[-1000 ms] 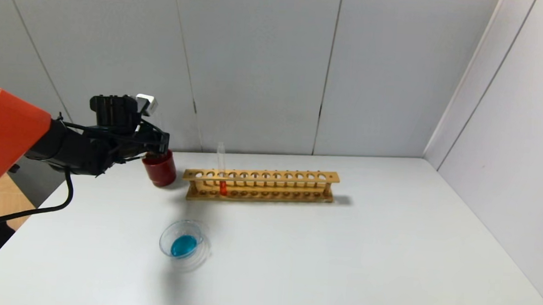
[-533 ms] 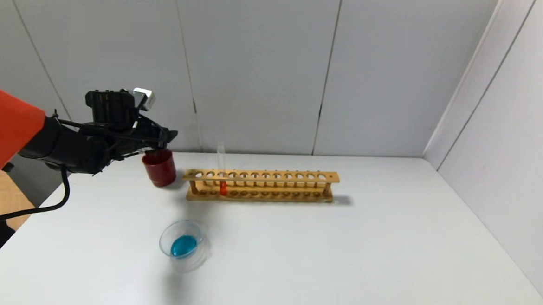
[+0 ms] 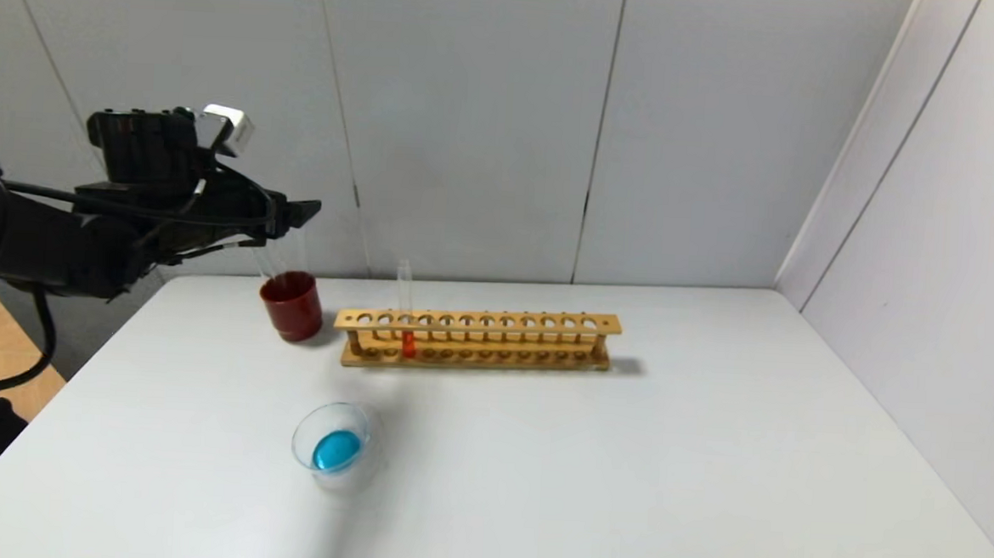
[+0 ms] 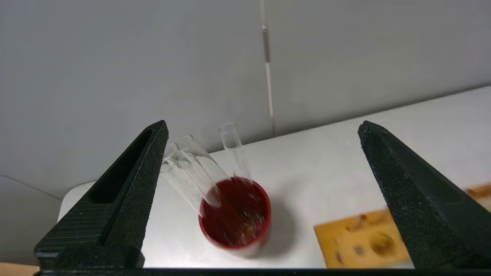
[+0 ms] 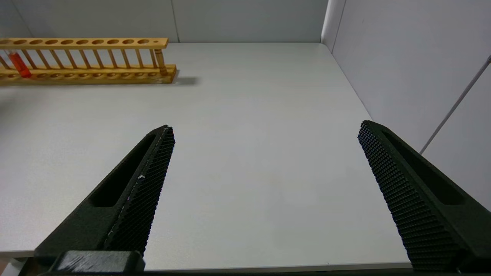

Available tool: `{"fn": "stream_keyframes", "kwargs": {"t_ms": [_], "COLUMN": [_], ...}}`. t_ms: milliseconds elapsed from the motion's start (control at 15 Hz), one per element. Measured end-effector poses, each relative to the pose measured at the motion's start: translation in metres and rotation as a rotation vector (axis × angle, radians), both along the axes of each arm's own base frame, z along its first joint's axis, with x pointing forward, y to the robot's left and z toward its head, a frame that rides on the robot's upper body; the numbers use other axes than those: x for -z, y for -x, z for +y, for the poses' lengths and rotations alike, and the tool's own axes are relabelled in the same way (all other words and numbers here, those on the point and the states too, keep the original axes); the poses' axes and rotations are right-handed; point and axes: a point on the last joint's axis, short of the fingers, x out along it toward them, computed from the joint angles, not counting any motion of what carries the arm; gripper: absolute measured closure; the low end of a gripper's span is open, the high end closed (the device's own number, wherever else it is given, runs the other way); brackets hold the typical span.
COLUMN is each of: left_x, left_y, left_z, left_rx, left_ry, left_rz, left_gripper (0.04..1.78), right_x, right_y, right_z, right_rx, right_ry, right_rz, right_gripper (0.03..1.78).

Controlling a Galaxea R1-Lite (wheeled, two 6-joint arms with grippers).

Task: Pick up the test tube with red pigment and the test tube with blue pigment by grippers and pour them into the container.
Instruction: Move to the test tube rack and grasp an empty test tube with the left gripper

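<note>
Nearest us on the counter (image 3: 622, 490) sits the beaker (image 3: 331, 442), low and clear, with a pool of blue liquid in its bottom. We judge the blue pour is done, and the beaker waits in open space where either arm can tip a tube over it.

Behind it the wooden rack (image 3: 477, 339) runs across the counter. The red tube (image 3: 406, 317) stands upright in a hole near its left end, a short column of orange-red liquid at its foot; the other holes we can see hold nothing. We judge this tube is the next thing to fetch.

Left of the rack stands the dark red cup (image 3: 291, 305). It holds several colourless tubes (image 4: 191, 168), leaning against its rim with their mouths up. We take it for the place where spent tubes go, and we cannot tell which of them was the blue tube.

Our left hand (image 3: 296, 211) hangs above and just left of the cup, fingers spread wide and gripping nothing, its wrist camera looking down into the cup between them.

Our right hand (image 5: 264, 161) does not show in the head view; its own camera shows it released too, fingers wide apart over bare counter, well apart from the rack's right end.
</note>
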Motion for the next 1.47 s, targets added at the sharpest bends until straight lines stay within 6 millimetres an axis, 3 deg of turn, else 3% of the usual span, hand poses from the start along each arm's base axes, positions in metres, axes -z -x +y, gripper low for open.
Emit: {"fn": "stream_keyframes", "kwargs": {"t_ms": [267,467,667,933,1200,1467], "left_x": [-0.017,-0.011,-0.001,0.015,0.030,0.032], "left_y": [0.054,0.087,0.108,0.114,0.106,0.093], "left_z": [-0.012,-0.021,-0.028,-0.032,-0.035,-0.040], "left_rx": [0.054,0.097,0.134,0.166,0.246,0.281], "left_ry": [-0.032,-0.037,-0.043,-0.040,-0.023,-0.019], "left_rz": [0.035,0.063,0.095,0.154,0.211,0.215], "left_gripper": [0.08,0.08,0.08,0.08,0.08,0.08], "right_x": [0.000,0.000,0.000,0.000,0.000,0.000], "right_y": [0.000,0.000,0.000,0.000,0.000,0.000], "right_z": [0.000,0.000,0.000,0.000,0.000,0.000], "right_rx": [0.000,0.000,0.000,0.000,0.000,0.000], "right_ry": [0.000,0.000,0.000,0.000,0.000,0.000], "right_rz": [0.000,0.000,0.000,0.000,0.000,0.000], "right_gripper": [0.06,0.06,0.06,0.06,0.06,0.06]}}
